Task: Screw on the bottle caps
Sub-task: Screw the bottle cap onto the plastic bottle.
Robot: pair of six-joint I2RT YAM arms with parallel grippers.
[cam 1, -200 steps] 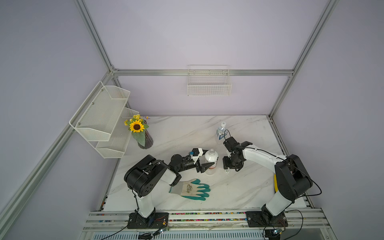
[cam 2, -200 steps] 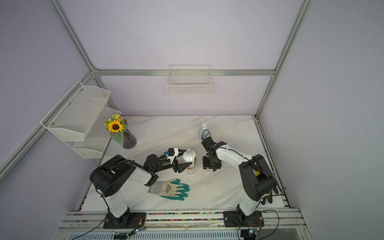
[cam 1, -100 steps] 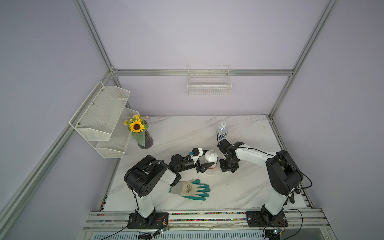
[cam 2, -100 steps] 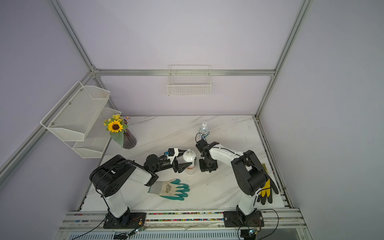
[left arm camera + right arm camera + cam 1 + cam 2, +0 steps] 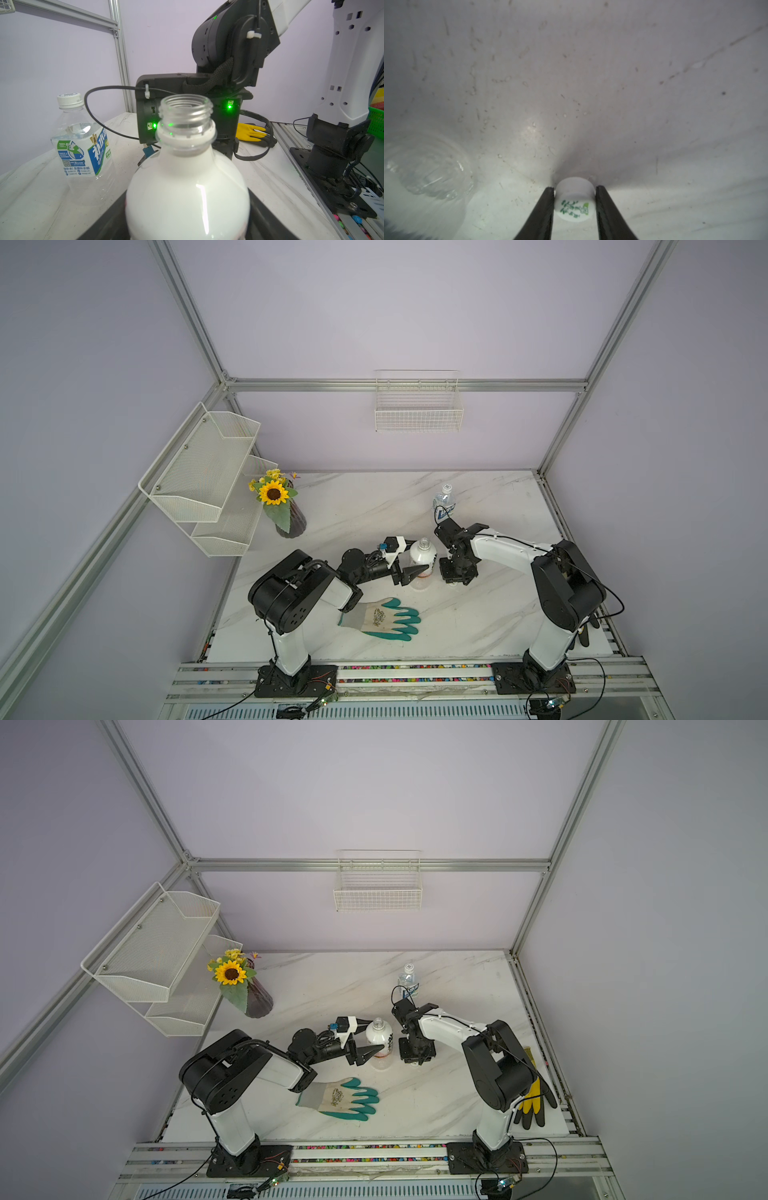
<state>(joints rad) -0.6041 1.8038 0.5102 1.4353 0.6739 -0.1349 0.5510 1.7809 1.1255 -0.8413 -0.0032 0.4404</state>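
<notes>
An uncapped white bottle [image 5: 187, 197] is being clamped upright on the bench [image 5: 478, 614] by the left claw [image 5: 420, 556]. Just beside it, a white cap [image 5: 574, 205] lying on the bench is being pinched by the right claw [image 5: 574, 190]. Behind, a capped clear bottle [image 5: 444, 502] is standing.

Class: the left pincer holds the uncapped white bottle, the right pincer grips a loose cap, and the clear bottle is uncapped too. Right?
No: the left wrist view shows the clear bottle wearing its white cap. Left pincer on the uncapped white bottle and right pincer on the loose cap are right.
</notes>
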